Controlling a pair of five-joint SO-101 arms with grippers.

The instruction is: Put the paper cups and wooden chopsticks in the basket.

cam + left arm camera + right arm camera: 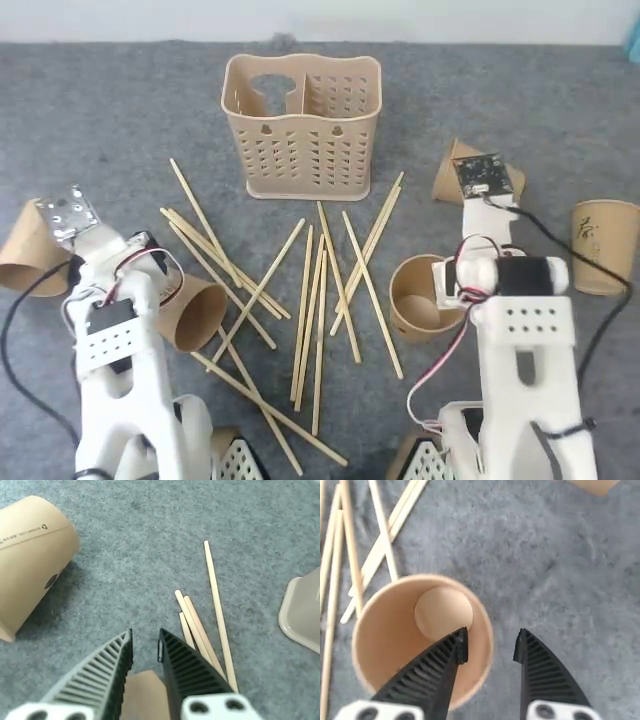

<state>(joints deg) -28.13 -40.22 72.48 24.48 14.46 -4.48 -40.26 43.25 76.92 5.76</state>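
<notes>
Two-arm station seen from above, with places given relative to the basket point(302, 125). The basket is a beige perforated tub with two compartments, standing upright at the far middle of the grey counter point(100, 110).

The wooden chopsticks point(320, 300) lie loose on the counter on the arms' side of the basket. They fan out and cross one another, and none is in the basket.

The upright cup point(405, 630) stands mouth up, to the right of the chopstick pile and nearer the arms than the basket. The right gripper point(491, 642) is released and straddles this cup's rim. One jaw is inside the cup and the other outside, with a visible gap on the outer side of the wall.

The far-left cup point(30, 555) lies on its side well to the left of the basket. The left gripper point(145, 639) hangs over bare counter between this cup and the leftmost chopstick ends. Its jaws are parted by a narrow gap and nothing is held at the tips.

A tipped cup point(195, 312) lies on its side beside the left arm, at the left edge of the chopstick pile. A right-hand cup point(455, 170) lies just to the right of the basket, partly hidden by the right arm's wrist camera. An outer cup point(603, 245) sits farther right, well apart from the basket.
</notes>
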